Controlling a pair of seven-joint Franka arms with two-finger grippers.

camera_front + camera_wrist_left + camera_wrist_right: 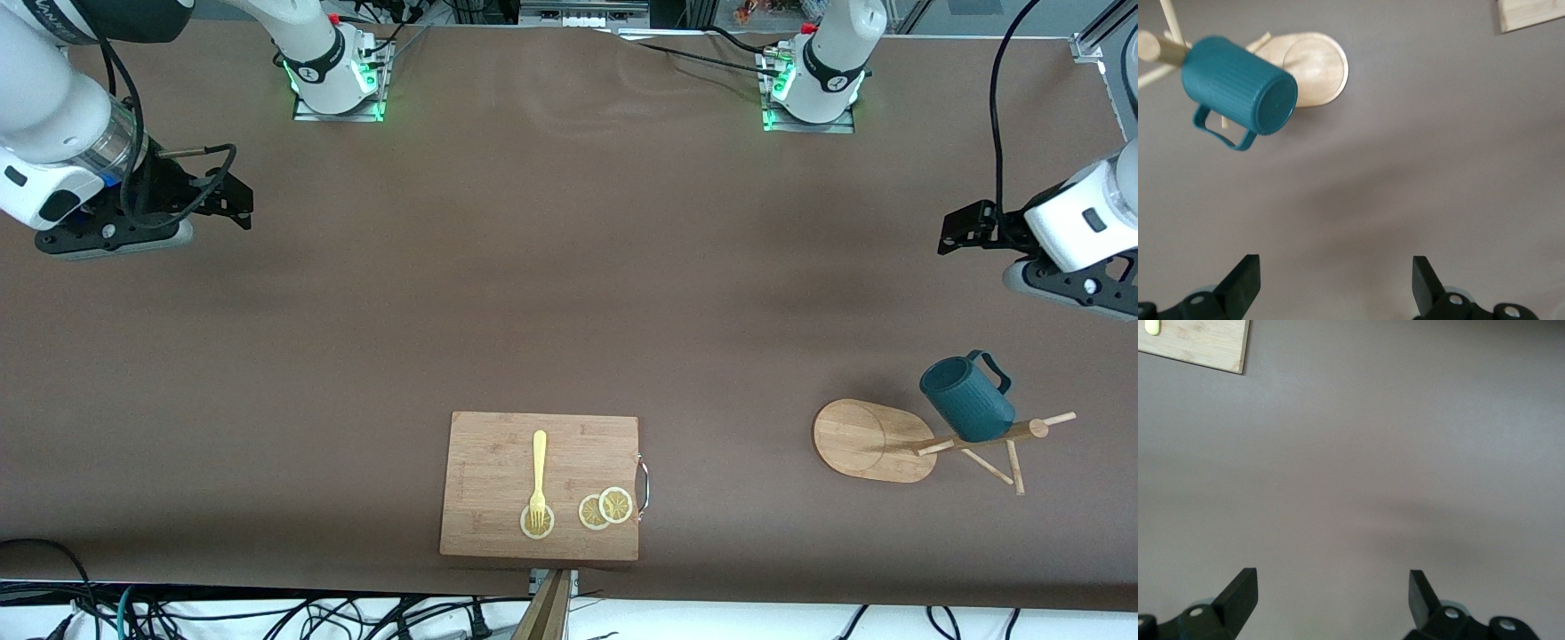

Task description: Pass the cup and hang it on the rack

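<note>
1. The brown worktop carries everything.
2. A bamboo cutting board lies at its 6 o'clock edge.
3. The rack stands on its oval base at about 4 o'clock, toward the left arm's end.

Bare table lies open between both arms; only the cutting board and rack stand nearer the camera

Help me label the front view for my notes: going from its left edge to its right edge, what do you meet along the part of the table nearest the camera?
Cutting board → fork → two overlapping lemon slices → board's metal handle → rack's oval base → cup.
</note>
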